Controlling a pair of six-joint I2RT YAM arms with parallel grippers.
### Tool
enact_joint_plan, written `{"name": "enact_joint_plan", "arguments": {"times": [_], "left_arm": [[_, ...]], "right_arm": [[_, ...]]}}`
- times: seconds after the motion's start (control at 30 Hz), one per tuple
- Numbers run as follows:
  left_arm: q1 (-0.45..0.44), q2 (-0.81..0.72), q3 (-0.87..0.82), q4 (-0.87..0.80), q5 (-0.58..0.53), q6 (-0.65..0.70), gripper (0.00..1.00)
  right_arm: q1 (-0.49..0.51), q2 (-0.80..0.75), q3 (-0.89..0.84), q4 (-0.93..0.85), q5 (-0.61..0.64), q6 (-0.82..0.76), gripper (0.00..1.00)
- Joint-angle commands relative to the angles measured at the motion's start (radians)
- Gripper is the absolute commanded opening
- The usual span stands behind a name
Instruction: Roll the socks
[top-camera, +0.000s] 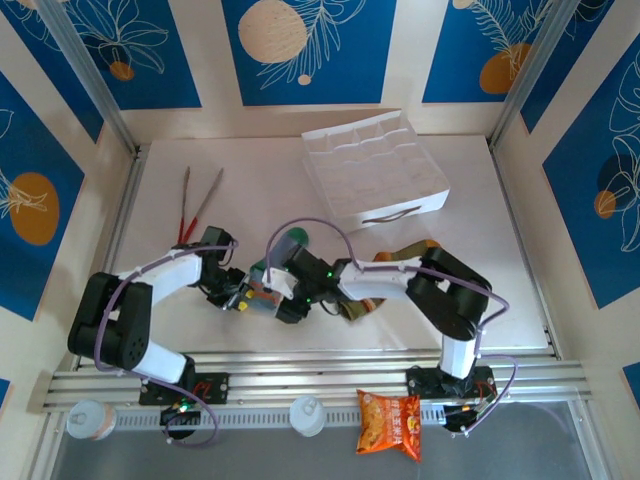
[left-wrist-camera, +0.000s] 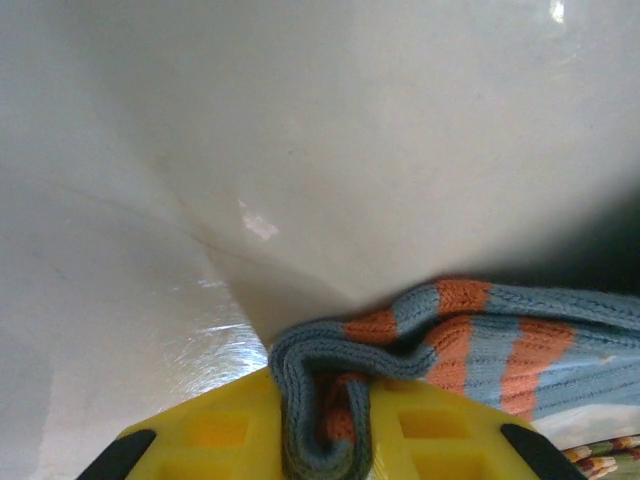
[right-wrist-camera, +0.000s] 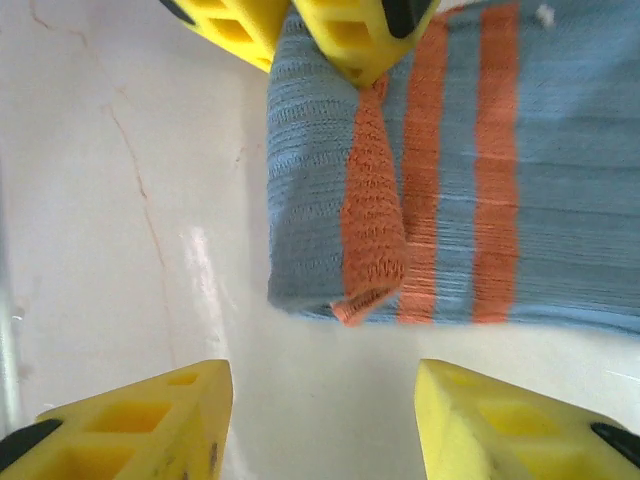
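"Toward the back of the tabletop (top-camera: 230, 170), what's that container?"

"A white divided box (top-camera: 400, 212), its cells too pale to read. Red tongs (top-camera: 198, 205) lie to its left."

"And the socks?"

"Grey sock (right-wrist-camera: 560, 180) mid-table, its cuff pinched in the left gripper (left-wrist-camera: 320, 430). The right gripper (right-wrist-camera: 325, 400) hangs spread just before it, holding nothing. Olive sock (top-camera: 402, 252) lies under the right arm. An orange snack packet (top-camera: 390, 423) sits near that arm's base."

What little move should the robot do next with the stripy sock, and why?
Probably the right tool should ease forward and close on the grey sock at its folded edge. Its jaws stand apart with bare table between them, just short of that edge, while the left tool pinches the sock's cuff, so a second grip looks needed before any rolling.
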Motion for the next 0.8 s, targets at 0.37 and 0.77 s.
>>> {"name": "enact_joint_plan", "arguments": {"times": [0.37, 0.77], "left_arm": [[-0.008, 0.104, 0.013, -0.135, -0.059, 0.041, 0.22], [-0.002, 0.100, 0.054, -0.148, -0.044, 0.055, 0.23]], "right_arm": [[0.189, 0.090, 0.067, 0.186, 0.423, -0.450, 0.53], [0.138, 0.211, 0.160, -0.007, 0.403, -0.269, 0.16]]}}
